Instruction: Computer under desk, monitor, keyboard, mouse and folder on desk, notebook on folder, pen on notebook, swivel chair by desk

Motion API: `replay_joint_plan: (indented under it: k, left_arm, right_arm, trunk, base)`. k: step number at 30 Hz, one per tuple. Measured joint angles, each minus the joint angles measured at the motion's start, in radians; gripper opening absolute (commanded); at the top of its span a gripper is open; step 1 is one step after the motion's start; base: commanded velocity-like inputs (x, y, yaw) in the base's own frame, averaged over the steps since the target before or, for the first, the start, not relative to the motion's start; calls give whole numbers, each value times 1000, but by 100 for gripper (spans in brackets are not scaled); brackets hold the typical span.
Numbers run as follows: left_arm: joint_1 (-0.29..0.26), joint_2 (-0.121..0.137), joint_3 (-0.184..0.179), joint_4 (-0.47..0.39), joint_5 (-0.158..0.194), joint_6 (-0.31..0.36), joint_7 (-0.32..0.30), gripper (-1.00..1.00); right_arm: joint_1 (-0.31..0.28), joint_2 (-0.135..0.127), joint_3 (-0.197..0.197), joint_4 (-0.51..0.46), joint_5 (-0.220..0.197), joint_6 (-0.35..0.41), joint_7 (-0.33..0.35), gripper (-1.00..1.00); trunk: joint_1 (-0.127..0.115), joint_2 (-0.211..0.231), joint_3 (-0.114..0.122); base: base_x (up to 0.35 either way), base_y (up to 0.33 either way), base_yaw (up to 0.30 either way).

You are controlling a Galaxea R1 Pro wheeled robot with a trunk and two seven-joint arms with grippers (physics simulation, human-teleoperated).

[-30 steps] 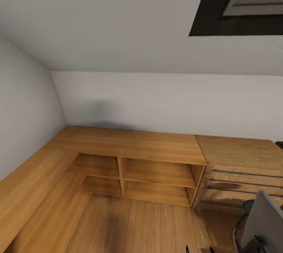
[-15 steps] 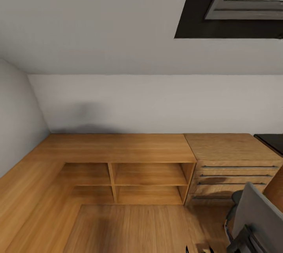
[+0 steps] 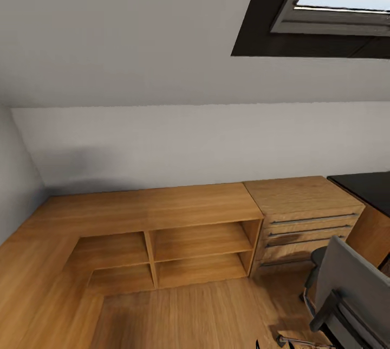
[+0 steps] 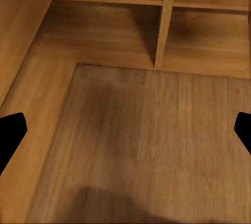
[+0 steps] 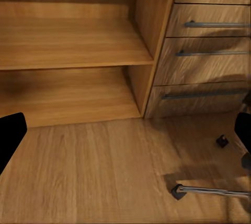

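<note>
Your view has swung right: the chair (image 3: 352,295) now shows more fully at the lower right, beside the dresser (image 3: 303,213), and the desk (image 3: 365,186) corner has appeared. Both grippers (image 4: 125,130) (image 5: 125,130) hang spread apart, holding nothing. You're closing on the chair.

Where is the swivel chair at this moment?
In the head view the swivel chair is at the lower right, on the wood floor in front of the wooden dresser, with the black desk top just behind it to the right.
</note>
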Motion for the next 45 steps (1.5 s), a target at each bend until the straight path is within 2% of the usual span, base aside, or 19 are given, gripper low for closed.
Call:
replay_joint_plan:
  k: [36, 40, 45]
  left_arm:
    - [0, -1, 0, -1, 0, 7, 0, 100]
    - [0, -1, -1, -1, -1, 7, 0, 100]
    - [0, -1, 0, -1, 0, 7, 0, 100]
  right_arm:
    - [-1, 3, -2, 0, -4, 5, -3, 100]
    - [0, 6, -4, 0, -7, 23, -7, 100]
    - [0, 9, -6, 0, -11, 83, -10, 100]
  trunk:
    - [0, 0, 17]
    - [0, 0, 17]
    - [0, 0, 16]
  base:
    - [0, 12, -255]
    - [0, 0, -262]
    - [0, 0, -260]
